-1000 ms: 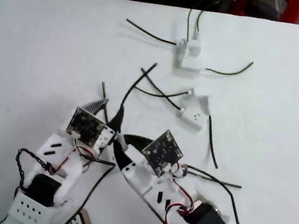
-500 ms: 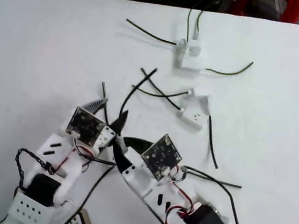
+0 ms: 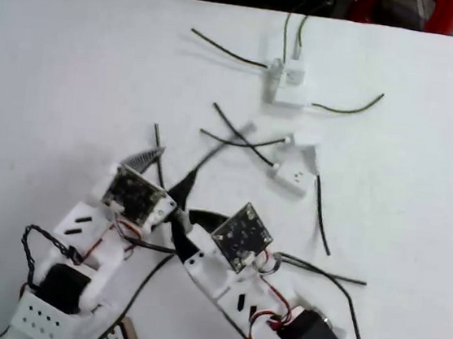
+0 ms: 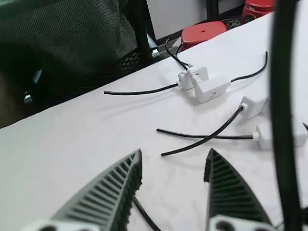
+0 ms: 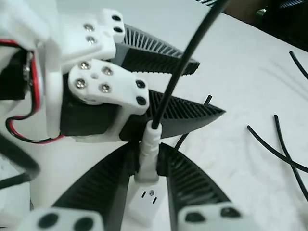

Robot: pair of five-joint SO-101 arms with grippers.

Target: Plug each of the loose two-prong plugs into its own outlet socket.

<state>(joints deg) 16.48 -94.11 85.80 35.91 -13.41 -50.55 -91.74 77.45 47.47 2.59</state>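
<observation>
**Desk:** What does the high view give you?

**Me:** I see two arms, both low at the near edge of the surface (image 3: pixel 75 62) and angled toward each other. My left tool (image 3: pixel 150 159) points out over the surface. My right tool (image 3: pixel 181 191) leans in just beside it, and a black cable (image 3: pixel 217 145) runs out from it toward the middle.

**Desk:** And the sockets?

**Me:** I count two out there, a far socket (image 3: pixel 288 95) and a near socket (image 3: pixel 293 177), both well apart from my tools. Thin wires lie around them, too tangled for me to count.

**Desk:** Left wrist?

**Me:** The fingers stand apart with a black cable on the surface between them. Ahead I see the far socket with a far plug (image 4: pixel 191 77) touching it. Nearer there is a white piece (image 4: pixel 253 105) and a second piece (image 4: pixel 284 137), each on a wire. I can't tell whether those two are plugs or sockets.

**Desk:** Right wrist?

**Me:** My right tool is clamped on the held plug (image 5: pixel 147 161), which stands upright with the cable rising from its top. One under socket (image 5: pixel 148 201) sits directly below it, between the fingers. The plug's lower end meets that socket, but I can't tell whether the prongs are in. Just beyond are the left tool's two dark fingers, spread apart.
</observation>
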